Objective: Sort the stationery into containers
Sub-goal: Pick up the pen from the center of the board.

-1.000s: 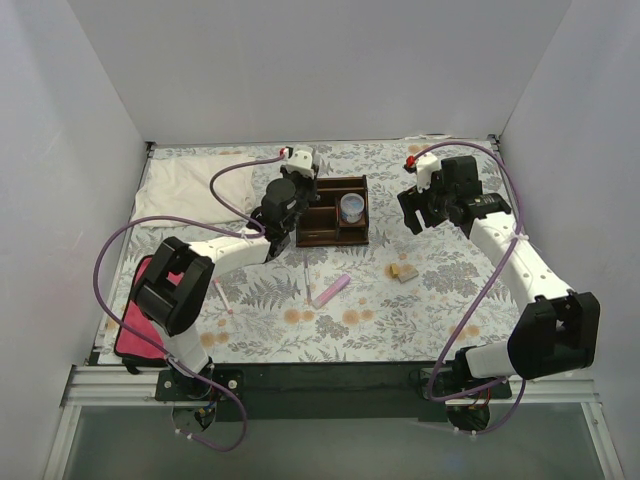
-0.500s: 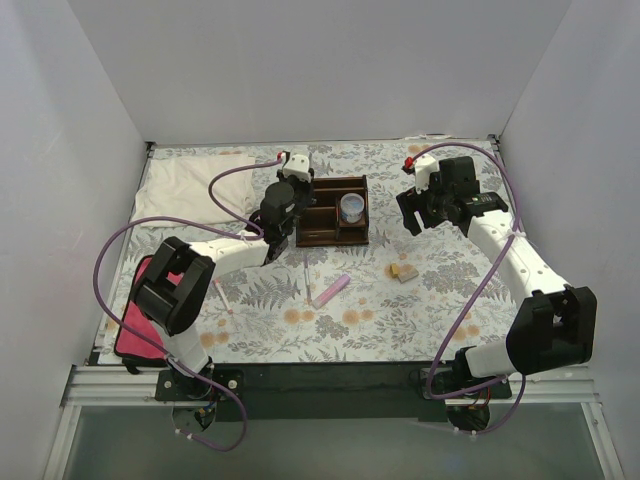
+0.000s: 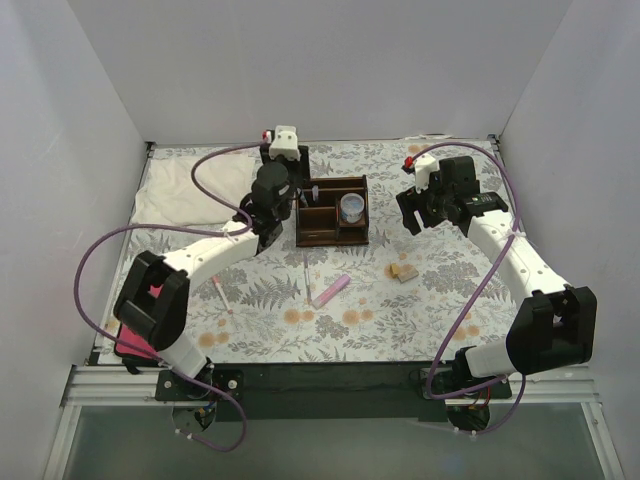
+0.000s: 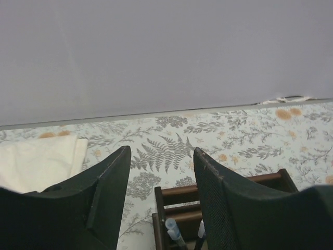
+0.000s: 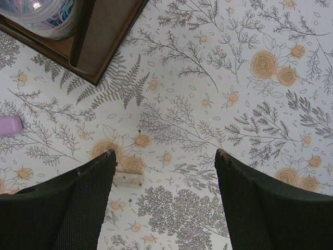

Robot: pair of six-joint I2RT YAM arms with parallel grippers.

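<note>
Plainly, the left gripper (image 4: pixel 161 156) is half open and the right gripper (image 5: pixel 165 156) gapes wide, both holding nothing.

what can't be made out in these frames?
Pens in organiser: left wrist view, only tips show; bottom edge and left hand cut them.
Cup contents: right wrist view, top edge crops it.
Magenta object: top view, left arm overlaps it.

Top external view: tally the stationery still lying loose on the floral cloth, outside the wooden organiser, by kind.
Thin pens: 2
Pale pink bar: 1
Small tan block: 1
Total: 4
</note>
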